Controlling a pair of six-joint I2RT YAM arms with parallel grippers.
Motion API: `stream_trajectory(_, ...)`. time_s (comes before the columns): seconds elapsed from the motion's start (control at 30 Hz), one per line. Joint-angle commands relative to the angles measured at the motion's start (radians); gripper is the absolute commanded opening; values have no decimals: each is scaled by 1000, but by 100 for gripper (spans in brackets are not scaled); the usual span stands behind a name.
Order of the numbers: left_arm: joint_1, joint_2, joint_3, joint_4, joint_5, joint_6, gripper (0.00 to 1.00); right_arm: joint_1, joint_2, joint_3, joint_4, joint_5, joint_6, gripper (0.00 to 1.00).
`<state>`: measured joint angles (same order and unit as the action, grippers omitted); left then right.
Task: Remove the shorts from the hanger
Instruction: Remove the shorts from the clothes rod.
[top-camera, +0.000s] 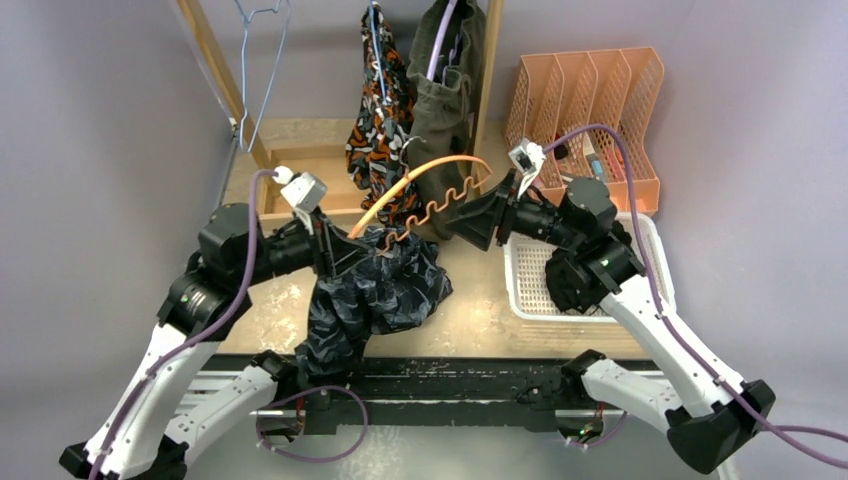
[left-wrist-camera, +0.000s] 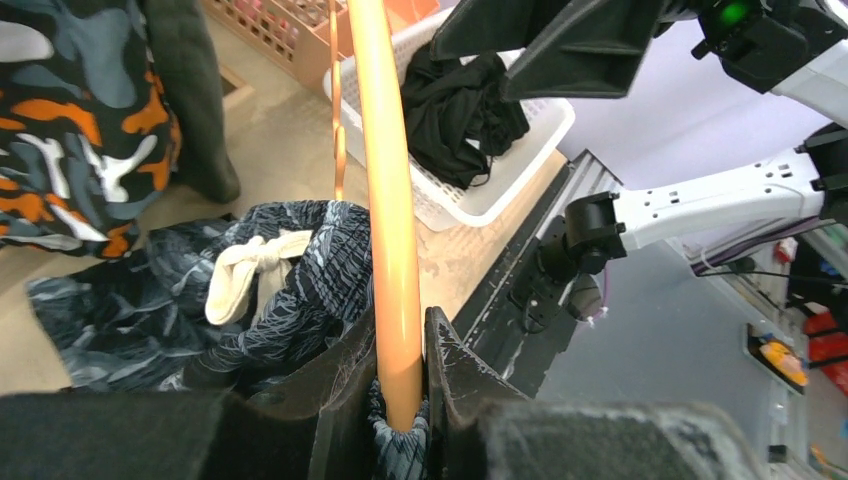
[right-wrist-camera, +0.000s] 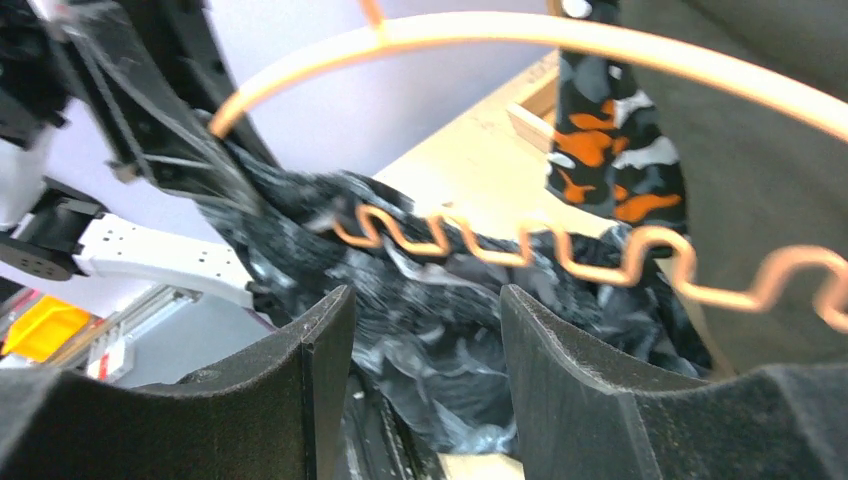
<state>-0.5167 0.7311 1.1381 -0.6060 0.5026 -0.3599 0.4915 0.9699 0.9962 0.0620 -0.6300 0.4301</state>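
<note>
The dark navy shorts (top-camera: 385, 295) hang above the tabletop, their top caught on the wavy bar of the orange hanger (left-wrist-camera: 385, 200). Behind them hang the camo shorts (top-camera: 378, 120) and the olive shorts (top-camera: 445, 100). The black shorts (left-wrist-camera: 465, 105) lie in the white basket (top-camera: 530, 300). The left end effector (left-wrist-camera: 400, 345) is clamped on the orange hanger. The right end effector (right-wrist-camera: 425, 330) has its jaws apart, near the wavy bar.

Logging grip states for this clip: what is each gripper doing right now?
Left gripper: closed on the orange hanger.
Right gripper: open, holding nothing.
</note>
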Motion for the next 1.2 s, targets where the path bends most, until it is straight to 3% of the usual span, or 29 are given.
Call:
stream_trajectory(0.0, 4, 18, -25, 249, 125, -70, 0, 89, -3, 11, 207, 135, 131, 57)
stream_trajectory(0.23, 4, 59, -105, 461, 142, -165, 0, 190, -1, -122, 461, 344, 401, 59)
stream_trajectory(0.53, 2, 164, -144, 628, 185, -206, 0, 217, 87, -186, 773, 392, 600, 60)
stream_trajectory(0.73, -26, 237, -118, 657, 198, -199, 0, 221, 107, -147, 749, 422, 553, 60)
stream_trajectory(0.9, -58, 274, -83, 661, 241, -202, 0, 220, 61, -133, 588, 560, 564, 60)
stream_trajectory(1.17, -128, 347, -21, 673, 251, -181, 0, 221, 17, -191, 597, 688, 669, 39)
